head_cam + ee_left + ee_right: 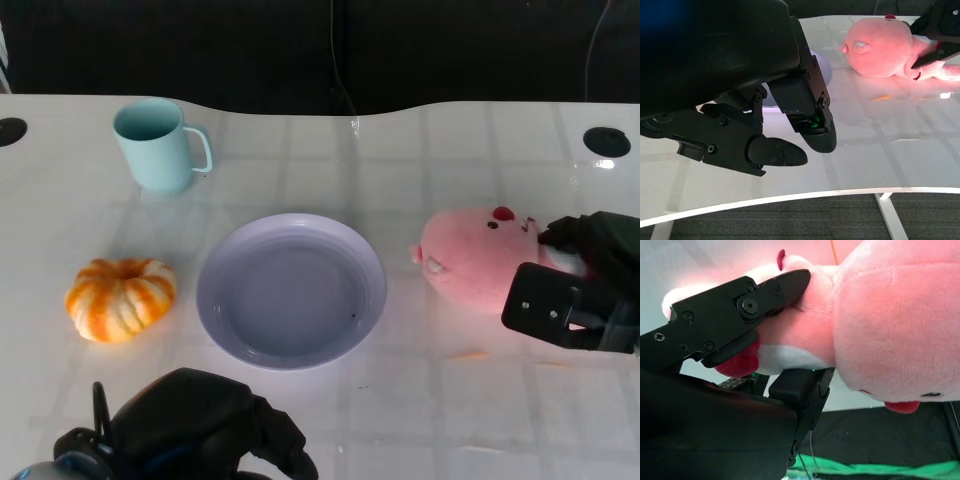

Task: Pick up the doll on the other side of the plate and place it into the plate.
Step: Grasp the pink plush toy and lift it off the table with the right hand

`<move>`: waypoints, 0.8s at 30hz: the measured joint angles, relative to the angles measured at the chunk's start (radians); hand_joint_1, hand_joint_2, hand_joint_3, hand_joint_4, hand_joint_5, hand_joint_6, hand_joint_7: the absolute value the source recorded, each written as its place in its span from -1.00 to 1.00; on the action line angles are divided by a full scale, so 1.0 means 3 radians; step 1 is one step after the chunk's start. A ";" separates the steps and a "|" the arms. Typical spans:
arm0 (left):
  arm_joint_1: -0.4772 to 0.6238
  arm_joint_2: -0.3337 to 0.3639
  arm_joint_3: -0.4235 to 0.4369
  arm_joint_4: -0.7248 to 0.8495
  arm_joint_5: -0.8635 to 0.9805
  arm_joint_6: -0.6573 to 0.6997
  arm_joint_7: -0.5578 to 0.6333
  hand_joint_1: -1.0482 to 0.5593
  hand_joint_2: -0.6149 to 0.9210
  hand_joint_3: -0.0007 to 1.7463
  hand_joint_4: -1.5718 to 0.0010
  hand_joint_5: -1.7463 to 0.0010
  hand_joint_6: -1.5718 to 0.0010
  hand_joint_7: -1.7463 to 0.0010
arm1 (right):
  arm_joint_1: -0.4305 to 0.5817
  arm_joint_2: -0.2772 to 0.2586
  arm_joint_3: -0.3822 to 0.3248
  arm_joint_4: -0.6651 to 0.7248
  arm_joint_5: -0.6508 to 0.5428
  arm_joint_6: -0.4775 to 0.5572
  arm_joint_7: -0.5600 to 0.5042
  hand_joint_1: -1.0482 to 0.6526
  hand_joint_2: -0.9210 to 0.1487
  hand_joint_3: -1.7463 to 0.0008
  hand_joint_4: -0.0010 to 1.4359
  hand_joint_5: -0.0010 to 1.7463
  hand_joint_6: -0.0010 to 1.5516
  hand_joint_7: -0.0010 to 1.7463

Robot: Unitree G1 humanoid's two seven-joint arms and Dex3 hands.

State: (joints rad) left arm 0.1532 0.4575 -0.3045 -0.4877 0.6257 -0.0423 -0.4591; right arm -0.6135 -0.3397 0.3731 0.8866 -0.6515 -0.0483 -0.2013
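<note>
Doll (468,262) lies on the table right of the empty plate (291,291), your right hand (578,283) pinching its body, so you've lifting and placing left.

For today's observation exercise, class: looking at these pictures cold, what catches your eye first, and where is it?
The pink doll stands out first, lying on the white table right of the lavender plate, with the right hand closing its black fingers around its body. Next come the orange-and-white pumpkin left of the plate and the teal mug behind it.
</note>
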 measured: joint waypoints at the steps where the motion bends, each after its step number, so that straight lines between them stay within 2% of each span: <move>1: 0.0000 0.0000 0.0001 0.0000 -0.0005 -0.0011 0.0000 0.01 1.00 -0.71 0.05 -0.54 -0.40 0.98 | 0.0011 0.0000 -0.0011 -0.0024 0.0013 0.0008 -0.0006 -0.03 -0.71 0.38 0.03 0.91 0.04 0.44; 3: 0.0003 0.0002 0.0009 0.0000 -0.0028 -0.0014 0.0000 0.00 1.00 -0.71 0.05 -0.54 -0.40 0.98 | 0.0060 0.0000 -0.0045 -0.0115 0.0065 0.0039 -0.0017 -0.02 -0.51 0.13 0.06 0.98 -0.02 0.63; 5: 0.0007 0.0009 0.0022 0.0000 -0.0032 -0.0025 0.0000 0.00 1.00 -0.71 0.05 -0.54 -0.40 0.98 | 0.0135 0.0000 -0.0098 -0.0213 0.0123 0.0040 -0.0040 -0.01 -0.45 0.06 0.08 0.99 -0.03 0.68; 6: 0.0015 0.0013 0.0033 0.0000 -0.0032 -0.0033 0.0000 0.00 1.00 -0.71 0.05 -0.54 -0.40 0.98 | 0.0178 0.0000 -0.0130 -0.0269 0.0144 0.0040 -0.0051 -0.01 -0.39 -0.01 0.10 1.00 -0.07 0.79; 9: 0.0028 0.0019 0.0064 -0.0001 -0.0030 -0.0030 0.0000 -0.01 1.00 -0.71 0.05 -0.55 -0.40 0.98 | 0.0303 0.0005 -0.0204 -0.0440 0.0236 0.0028 -0.0080 -0.03 -0.29 -0.13 0.15 1.00 -0.10 0.93; 14: 0.0024 0.0019 0.0069 -0.0002 -0.0026 -0.0023 -0.0001 0.00 1.00 -0.72 0.06 -0.51 -0.40 0.98 | 0.0425 0.0041 -0.0416 -0.0751 0.0444 -0.0105 -0.0133 -0.02 -0.12 -0.39 0.20 1.00 -0.08 1.00; 17: 0.0023 0.0006 0.0065 -0.0003 -0.0021 0.0002 -0.0001 0.00 1.00 -0.72 0.04 -0.48 -0.41 0.97 | 0.0443 0.0091 -0.0547 -0.0966 0.0593 -0.0117 -0.0130 0.02 -0.05 -0.43 0.24 1.00 -0.05 1.00; 21: 0.0018 0.0003 0.0051 -0.0002 0.0009 0.0002 -0.0001 -0.01 1.00 -0.71 0.03 -0.47 -0.40 0.98 | 0.0484 0.0132 -0.0574 -0.1214 0.0679 -0.0236 -0.0108 0.00 -0.11 -0.40 0.28 1.00 -0.04 1.00; 24: 0.0015 -0.0001 0.0038 0.0000 0.0021 0.0002 -0.0001 -0.01 1.00 -0.71 0.04 -0.47 -0.39 0.98 | 0.0496 0.0181 -0.0587 -0.1408 0.0752 -0.0249 -0.0004 0.04 -0.08 -0.40 0.26 1.00 -0.04 1.00</move>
State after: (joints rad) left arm 0.1578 0.4572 -0.2933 -0.4878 0.6319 -0.0416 -0.4593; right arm -0.4648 -0.2854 0.1970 0.4644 -0.4260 -0.1231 -0.2024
